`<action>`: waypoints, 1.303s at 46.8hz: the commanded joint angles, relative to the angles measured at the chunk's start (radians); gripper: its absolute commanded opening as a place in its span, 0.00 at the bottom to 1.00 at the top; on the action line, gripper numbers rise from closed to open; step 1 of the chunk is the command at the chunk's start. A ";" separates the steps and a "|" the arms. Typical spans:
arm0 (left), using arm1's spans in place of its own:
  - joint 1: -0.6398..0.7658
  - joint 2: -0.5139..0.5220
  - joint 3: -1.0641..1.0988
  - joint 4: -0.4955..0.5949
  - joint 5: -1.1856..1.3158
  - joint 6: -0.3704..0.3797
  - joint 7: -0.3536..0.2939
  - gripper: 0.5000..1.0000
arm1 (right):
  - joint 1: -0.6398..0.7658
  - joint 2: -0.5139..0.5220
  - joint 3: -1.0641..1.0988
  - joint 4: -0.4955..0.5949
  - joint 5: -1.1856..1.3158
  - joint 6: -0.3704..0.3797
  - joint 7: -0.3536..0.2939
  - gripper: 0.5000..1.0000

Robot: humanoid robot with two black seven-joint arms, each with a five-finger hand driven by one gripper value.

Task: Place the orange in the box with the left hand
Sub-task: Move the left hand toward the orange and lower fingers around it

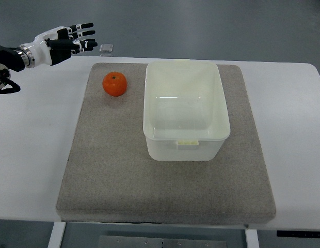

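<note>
An orange (114, 83) lies on the grey mat (108, 160), near its far left corner. Just to its right stands a translucent white box (185, 108), upright and with nothing in it. My left hand (72, 40) hovers at the top left, beyond the table's far edge, up and to the left of the orange and apart from it. Its fingers (85, 35) are stretched out and hold nothing. No right arm shows.
The mat covers the middle of a white table (31, 150). A small grey square object (107, 49) lies at the table's far edge, just right of my left hand. The floor shows beyond the table.
</note>
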 commanded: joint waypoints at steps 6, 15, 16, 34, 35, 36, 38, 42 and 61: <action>0.004 0.023 0.000 -0.075 0.238 0.000 -0.099 0.99 | 0.000 0.000 0.000 0.000 0.000 0.000 0.000 0.85; -0.009 0.023 0.011 -0.109 0.418 0.000 -0.117 0.99 | 0.000 0.000 0.000 0.000 0.000 0.002 0.000 0.85; -0.014 0.023 0.019 -0.111 0.436 0.000 -0.119 0.99 | 0.000 0.000 0.000 0.000 0.000 0.000 0.000 0.85; -0.123 0.021 0.361 -0.114 0.576 0.186 -0.242 0.99 | 0.000 0.000 0.000 0.000 0.000 0.000 0.000 0.85; -0.125 0.020 0.365 -0.114 0.594 0.192 -0.249 0.99 | 0.000 0.000 0.000 0.000 -0.001 0.000 0.000 0.85; -0.125 0.020 0.365 -0.114 0.616 0.200 -0.255 0.99 | 0.000 0.000 0.000 0.000 0.000 0.000 0.000 0.85; -0.125 0.018 0.365 -0.115 0.666 0.207 -0.268 0.99 | 0.000 0.000 0.000 0.002 -0.001 0.000 0.000 0.85; -0.125 0.018 0.365 -0.135 0.762 0.226 -0.286 0.99 | 0.000 0.000 0.000 0.000 -0.001 0.000 0.000 0.85; -0.112 0.003 0.378 -0.167 1.062 0.393 -0.288 0.98 | 0.000 0.000 0.000 0.000 0.000 0.000 0.000 0.85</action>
